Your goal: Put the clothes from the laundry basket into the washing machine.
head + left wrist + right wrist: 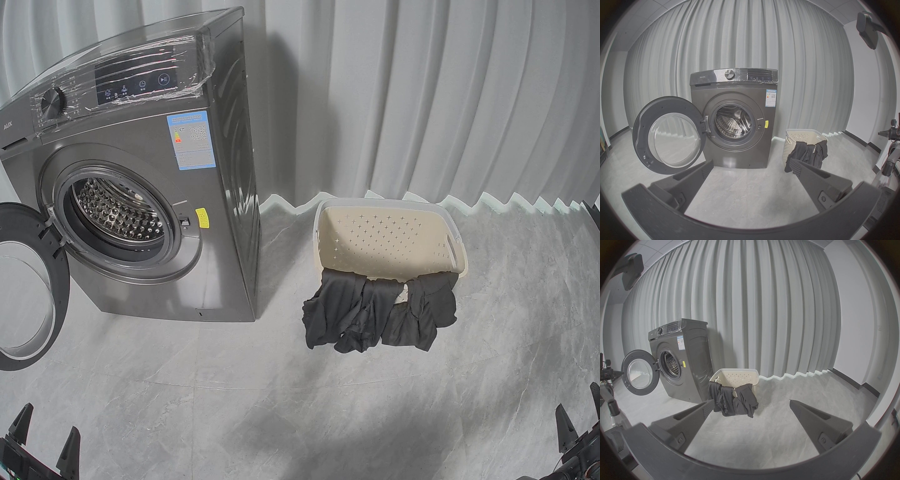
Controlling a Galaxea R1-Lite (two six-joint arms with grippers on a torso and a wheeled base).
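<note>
- The left gripper (pixel 47 431) is held well above the pale grey stone-look floor (pixel 262 406), its black fingers spread wide with nothing between them
- The round, dark-rimmed glass door (pixel 62 294) of the grey front-loading washing machine (pixel 212 262) is swung fully open towards the robot's left. An arm carrying cloth in from that side could knock it, or a trailing sleeve could catch on its hinge
- The steel drum (pixel 119 212) is open and looks empty. Fabric left hanging over its lip would probably foul the door seal
- The dark grey clothes (pixel 375 309) are draped over the near rim of the cream perforated plastic laundry basket (pixel 387 244), well apart from the machine on its right
- Pulling them towards the robot may drag or tip the light basket, and a shallow pinch may lift one layer only
- Their long axis runs along that rim, left to right across the head view. The loose ends hang down the outer wall onto the floor, pointing towards the robot
- The right gripper (pixel 578 412) sits at the far right, its fingers set wide and holding nothing
</note>
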